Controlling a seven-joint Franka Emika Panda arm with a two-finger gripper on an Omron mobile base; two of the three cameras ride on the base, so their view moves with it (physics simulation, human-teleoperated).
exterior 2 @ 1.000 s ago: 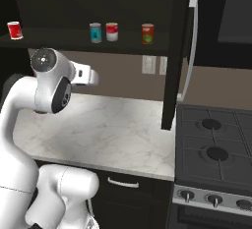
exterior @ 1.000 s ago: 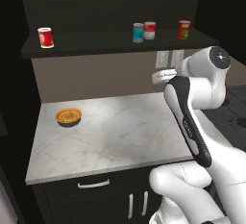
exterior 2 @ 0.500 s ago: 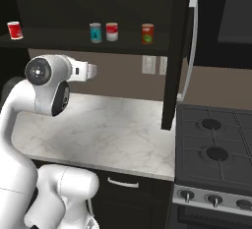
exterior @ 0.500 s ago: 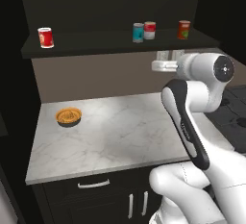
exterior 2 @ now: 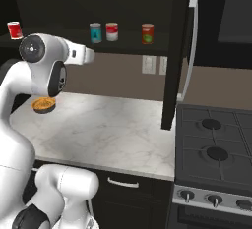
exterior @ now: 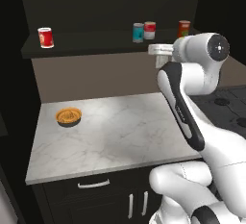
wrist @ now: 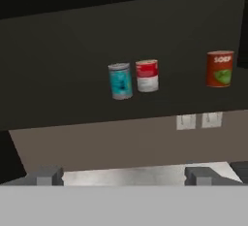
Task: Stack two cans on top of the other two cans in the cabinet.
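Cans: teal-blue cylinder with grey rim (wrist: pixel 120 80) and red-over-white can (wrist: pixel 147 75) stand upright, just beside each other, on the dark shelf of the matte black cabinet (exterior: pixel 96 38).
Others: dark red-orange can (wrist: pixel 220 68) farther right; bright red can (exterior: pixel 45 37) far left.
Gripper (wrist: pixel 123 175): jaws wide apart, holding nothing, below shelf level.
Counter: marble (exterior: pixel 110 136), orange bowl (exterior: pixel 68 116).

The white arm rises from the base, bends at a dark elbow joint, and ends in a large round wrist joint held high. The wrist extends horizontally, pointing the gripper (wrist: pixel 123 175) forward. In the hand view both dark fingertips (wrist: pixel 47 175) stand far apart at the bottom edge, jaws fully spread, with nothing between them
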